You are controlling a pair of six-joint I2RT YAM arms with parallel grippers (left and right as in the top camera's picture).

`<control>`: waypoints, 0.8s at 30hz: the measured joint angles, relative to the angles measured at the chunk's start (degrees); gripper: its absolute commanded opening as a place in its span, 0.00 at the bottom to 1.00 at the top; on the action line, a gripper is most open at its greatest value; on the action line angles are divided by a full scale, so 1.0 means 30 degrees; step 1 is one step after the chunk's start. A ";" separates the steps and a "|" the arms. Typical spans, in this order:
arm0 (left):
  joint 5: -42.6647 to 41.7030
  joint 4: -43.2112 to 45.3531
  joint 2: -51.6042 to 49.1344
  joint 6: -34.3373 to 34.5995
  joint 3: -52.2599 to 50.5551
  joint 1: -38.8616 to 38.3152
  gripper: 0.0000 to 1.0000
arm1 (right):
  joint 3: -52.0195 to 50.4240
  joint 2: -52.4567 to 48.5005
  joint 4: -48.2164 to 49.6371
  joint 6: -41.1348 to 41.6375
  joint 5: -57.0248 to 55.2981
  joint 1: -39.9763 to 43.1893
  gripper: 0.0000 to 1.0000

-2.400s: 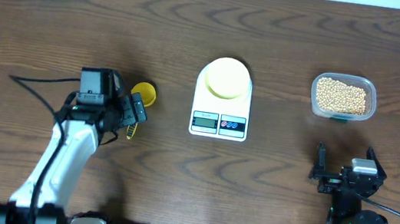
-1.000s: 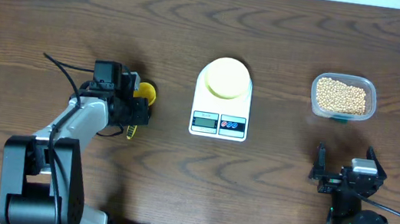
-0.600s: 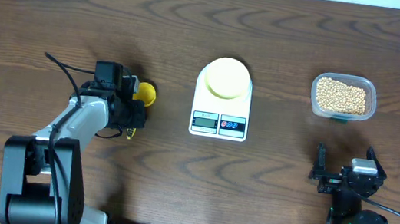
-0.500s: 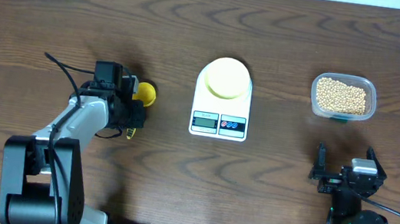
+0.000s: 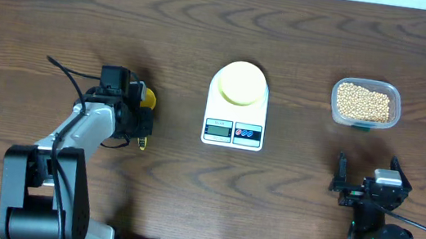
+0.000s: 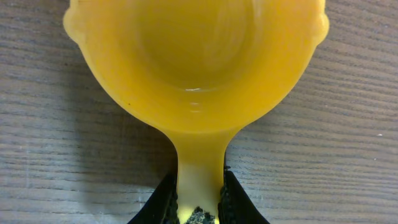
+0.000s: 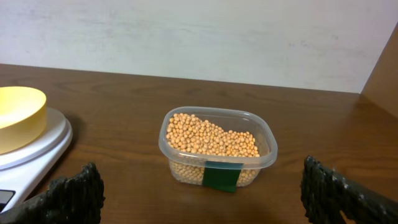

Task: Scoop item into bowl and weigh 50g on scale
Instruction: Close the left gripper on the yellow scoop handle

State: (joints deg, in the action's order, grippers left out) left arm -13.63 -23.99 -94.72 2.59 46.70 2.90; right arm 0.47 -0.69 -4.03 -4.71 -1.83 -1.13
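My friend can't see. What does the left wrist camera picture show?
A bright yellow scoop fills the picture, brown wooden table behind it. The left gripper has its black fingers pinched on the scoop's handle.

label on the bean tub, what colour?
Dark green label on the clear tub; clearest in the right wrist view.
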 measured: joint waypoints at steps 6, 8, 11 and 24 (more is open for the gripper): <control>-0.0612 -0.0015 0.0000 0.0073 0.0000 0.0029 0.13 | 0.0000 0.0000 0.0007 0.0000 0.0000 0.0000 0.99; -0.1115 -0.0015 0.0000 0.0073 -0.0022 0.0029 0.13 | 0.0000 0.0000 0.0007 0.0007 0.0000 0.0000 0.99; -0.2091 -0.0051 0.0051 0.0117 -0.0153 0.0015 0.13 | 0.0000 0.0000 0.0007 0.0007 0.0000 0.0000 0.99; -0.3497 -0.0459 0.1435 0.0197 -0.0780 0.0000 0.13 | 0.0000 0.0000 0.0007 0.0007 0.0000 0.0000 0.99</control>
State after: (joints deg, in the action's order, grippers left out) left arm -24.12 -25.36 -90.41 3.18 44.36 2.90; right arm 0.47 -0.69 -4.01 -4.69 -1.83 -1.13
